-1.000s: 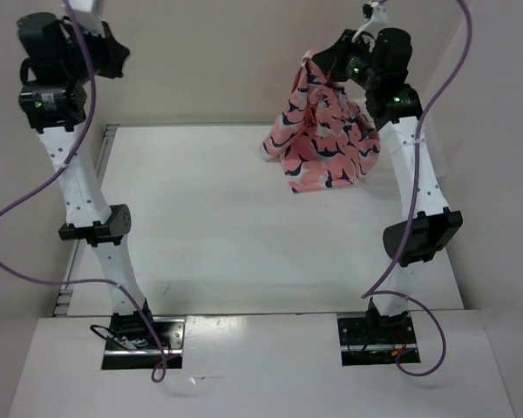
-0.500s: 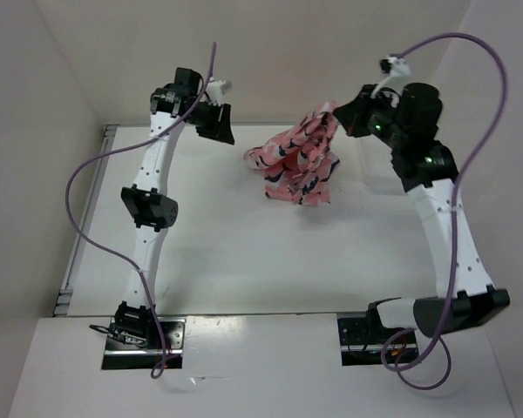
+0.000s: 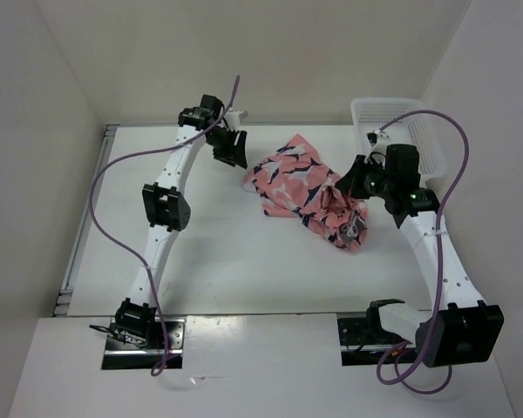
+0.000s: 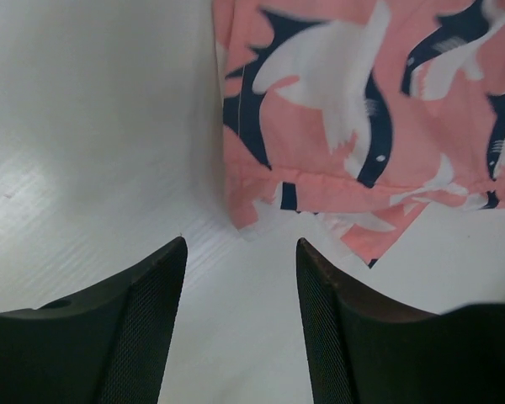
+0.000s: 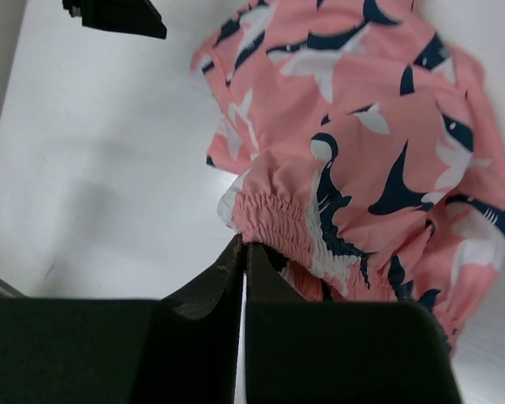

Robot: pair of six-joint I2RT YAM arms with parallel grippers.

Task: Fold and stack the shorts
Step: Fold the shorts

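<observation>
The coral-pink shorts (image 3: 296, 178) with navy and white whale shapes lie crumpled at the back middle of the table. My right gripper (image 3: 343, 188) is at their right end, shut on the gathered elastic waistband (image 5: 273, 220), which bunches up at its fingertips (image 5: 244, 246). My left gripper (image 3: 232, 150) hovers low just left of the shorts, open with only bare table between its fingers (image 4: 241, 252). A hemmed corner of the shorts (image 4: 261, 198) lies a little beyond the left fingertips, not touching them.
A white mesh basket (image 3: 388, 103) stands at the back right, behind the right arm. Walls close the table on the left, back and right. Purple cables loop off both arms.
The right arm has lowered the shorts from hanging in the air onto the table. The left arm has swung down from high on the left to the shorts' left edge, and its jaws have opened.
</observation>
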